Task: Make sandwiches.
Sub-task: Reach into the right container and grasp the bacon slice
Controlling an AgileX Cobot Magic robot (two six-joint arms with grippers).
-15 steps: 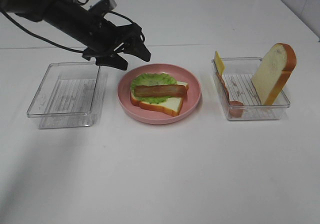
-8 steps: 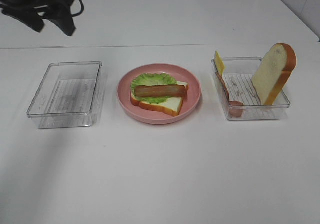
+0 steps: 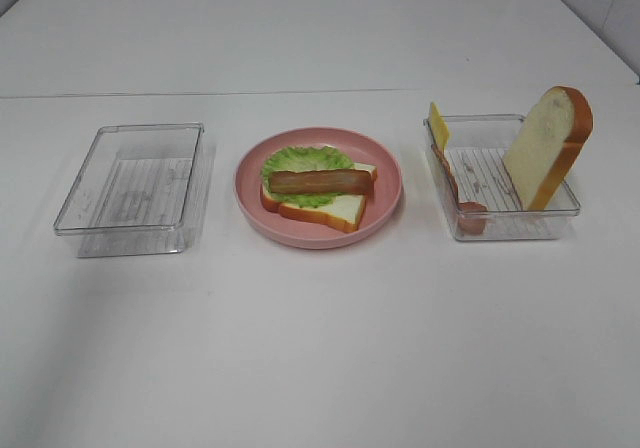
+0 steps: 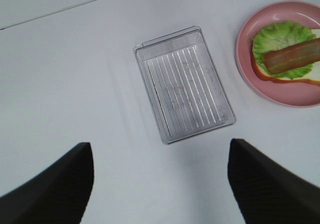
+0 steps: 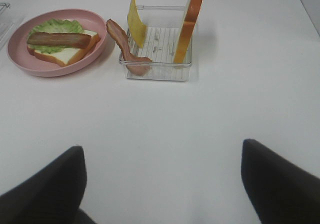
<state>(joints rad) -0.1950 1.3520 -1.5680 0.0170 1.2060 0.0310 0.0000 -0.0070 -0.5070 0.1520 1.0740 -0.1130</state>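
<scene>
The sandwiches stand as one open stack [image 3: 318, 188] on the pink plate [image 3: 390, 183]: a bread slice under green lettuce and a brown bacon strip. An upright bread slice [image 3: 545, 148], yellow cheese [image 3: 438, 125] and another bacon strip [image 3: 462, 208] rest in the right clear tray [image 3: 500, 226]. Neither arm shows in the exterior view. My left gripper [image 4: 160, 151] hangs open high over the empty left tray [image 4: 182, 84]. My right gripper [image 5: 162, 149] is open and empty, well short of the right tray [image 5: 155, 71] and the stack [image 5: 60, 44].
The empty clear tray [image 3: 130, 183] sits left of the plate. White table [image 3: 320, 348] stretches in front of all three containers. A seam line runs across the table behind them.
The left arm has drawn back from beside the plate, up and to the left, and has left the exterior view. The food has not moved.
</scene>
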